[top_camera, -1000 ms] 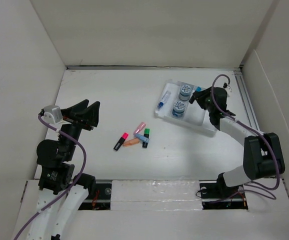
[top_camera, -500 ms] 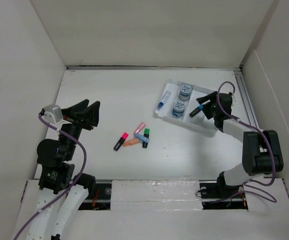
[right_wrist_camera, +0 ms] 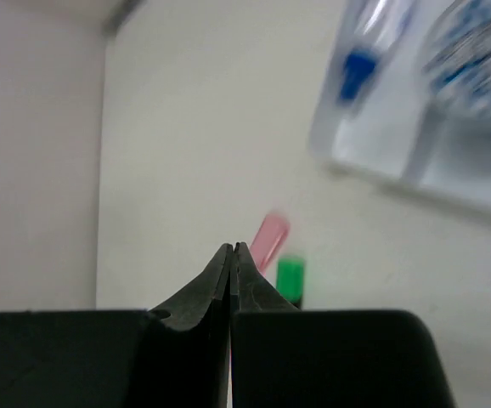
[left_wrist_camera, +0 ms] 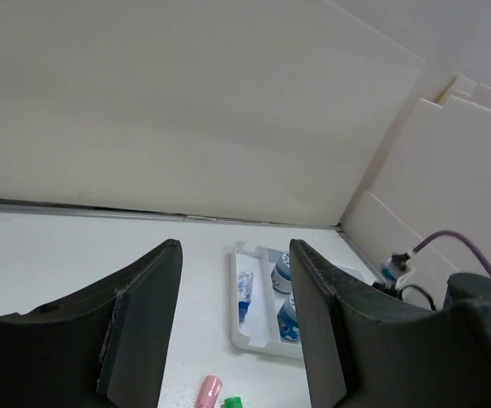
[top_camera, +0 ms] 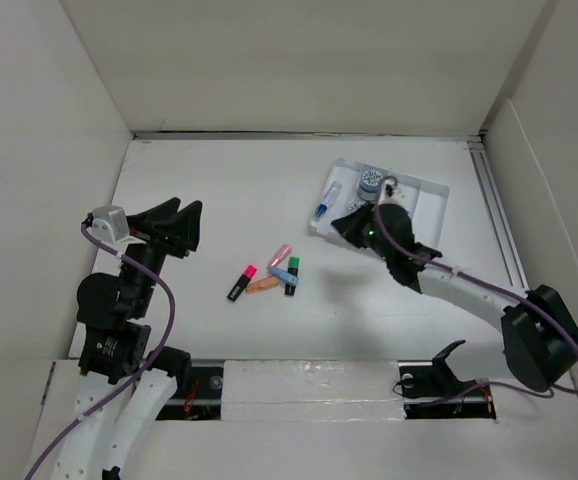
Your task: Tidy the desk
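- White worktop: spreads under the tray and far past it to the left and front, with the tray on its far right part.
- Right claw: hangs over the tray's near left corner, hiding part of what is inside. Pinched fully closed in the right wrist view, with nothing between the tips.
- Left claw: held well to the left of the tray and aimed toward it. Spread wide and empty, with the tray showing in the gap in the left wrist view.
- Tray: white, ribbed into long compartments.
- Five highlighters: bunched loosely on the worktop left of the tray, nearer the arm bases and clear of its rim. Caps in pink, orange, blue and green.
- Two round jars with blue-patterned lids: sit one behind the other in a compartment near the tray's left side.
- Thin tube with a blue end: lies in the tray's leftmost compartment, just beside the jars.
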You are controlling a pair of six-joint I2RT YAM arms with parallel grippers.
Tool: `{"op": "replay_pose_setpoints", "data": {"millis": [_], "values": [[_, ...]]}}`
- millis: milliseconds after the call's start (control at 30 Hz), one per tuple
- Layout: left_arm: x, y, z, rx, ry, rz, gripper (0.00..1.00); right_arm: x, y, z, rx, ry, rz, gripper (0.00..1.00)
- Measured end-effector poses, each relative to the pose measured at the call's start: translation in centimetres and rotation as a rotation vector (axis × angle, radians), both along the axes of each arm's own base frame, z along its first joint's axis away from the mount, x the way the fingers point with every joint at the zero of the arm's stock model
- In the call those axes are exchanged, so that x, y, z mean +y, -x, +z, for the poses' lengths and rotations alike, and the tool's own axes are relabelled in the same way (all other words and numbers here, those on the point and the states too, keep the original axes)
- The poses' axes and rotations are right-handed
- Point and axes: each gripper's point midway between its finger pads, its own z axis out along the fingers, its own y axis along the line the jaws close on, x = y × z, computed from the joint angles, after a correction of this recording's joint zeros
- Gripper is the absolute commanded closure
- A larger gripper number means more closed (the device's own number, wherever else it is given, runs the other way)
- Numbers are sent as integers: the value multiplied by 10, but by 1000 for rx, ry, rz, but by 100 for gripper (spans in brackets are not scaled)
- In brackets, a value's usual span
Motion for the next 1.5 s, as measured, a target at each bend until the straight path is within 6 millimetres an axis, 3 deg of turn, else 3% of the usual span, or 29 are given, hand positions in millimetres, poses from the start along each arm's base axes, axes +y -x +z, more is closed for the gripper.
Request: {"op": "replay_pose_setpoints", "data": {"millis": [33,100,133,167,200,333,433,500,733,933,1300,1500], "values": [[0,0,0,1,0,0,51,22,18,-5,9,21,65,98],[0,0,0,0,0,0,51,56,54,-18,31,68,174,77],[0,0,0,0,0,0,51,66,68,-26,43,95,209,55],[0,0,0,1,0,0,51,63,70,-31,54,122,206,54],[0,-1,-1,3,-1,-1,51,82,97,-44,71,158,281,50],[-1,-2,-2,8,-3,-1,52,98,126,-97,144,315,344,42],[-1,-3,-3,12,-3,-1,51,101,136,-142,227,438,358,41],[-1,-3,-3,11,-3,-1,51,116,125,-136,202,435,340,38],[-1,-3,-3,11,-3,0,51,131,106,-140,172,483,276,38],[-1,-3,-3,11,-3,0,51,131,97,-144,147,559,216,51],[-1,-3,-2,9,-3,0,51,128,102,-149,105,671,143,47],[-1,-3,-2,9,-3,0,51,117,102,-151,110,679,95,82]]}}
